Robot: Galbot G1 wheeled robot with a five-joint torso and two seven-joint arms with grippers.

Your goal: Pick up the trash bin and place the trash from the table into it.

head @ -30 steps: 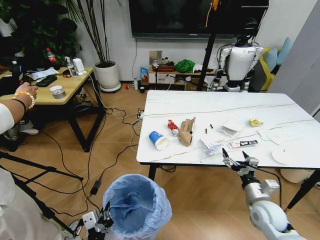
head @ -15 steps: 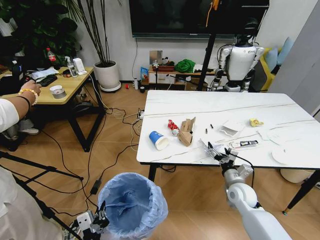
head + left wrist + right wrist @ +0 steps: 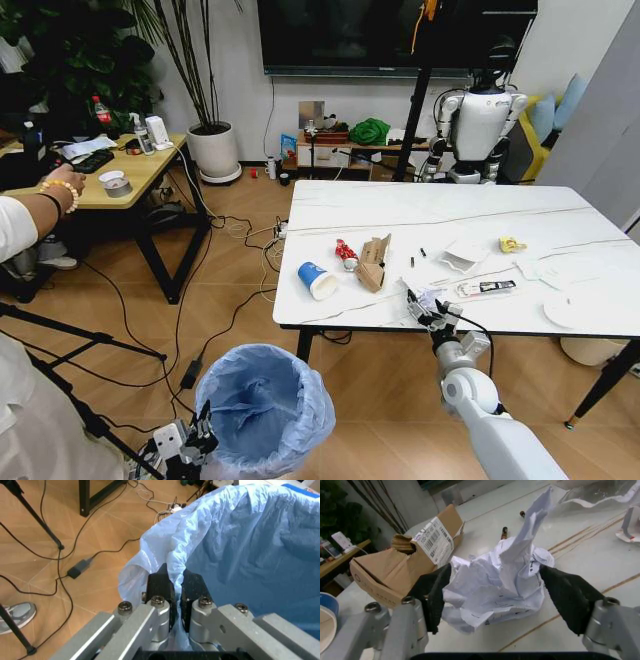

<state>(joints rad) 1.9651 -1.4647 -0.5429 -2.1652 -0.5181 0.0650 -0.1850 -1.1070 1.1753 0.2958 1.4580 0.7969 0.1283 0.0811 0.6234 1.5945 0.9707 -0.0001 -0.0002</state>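
Warm wood flooring strewn with black cables runs under everything, and low at the left the trash bin (image 3: 265, 408) stands on it beside the near corner of the tabletop (image 3: 440, 215), close enough that litter can be carried across and dropped in. Its liner is a thin, crinkled light-blue plastic bag that billows over the round rim. The left gripper (image 3: 174, 589) is clenched on a fold of that liner at the rim, its dark pads pinching the soft plastic, which looks like a way to keep the bin steady and its mouth open.

Further right, the white marble-look slab carries the trash in a loose row: a blue-and-white paper cup (image 3: 317, 280) on its side, a red wrapper (image 3: 346, 253), a torn brown carton (image 3: 405, 560) with a barcode label and a ragged open end, then flat white papers and a yellow scrap (image 3: 512, 244) beyond.

At the near edge, the right gripper (image 3: 500, 592) straddles a crumpled white paper (image 3: 424, 296), its black pads spread wide on either side and not yet squeezing. The wad is loose, creased and peaked, so it should compress readily when pinched.
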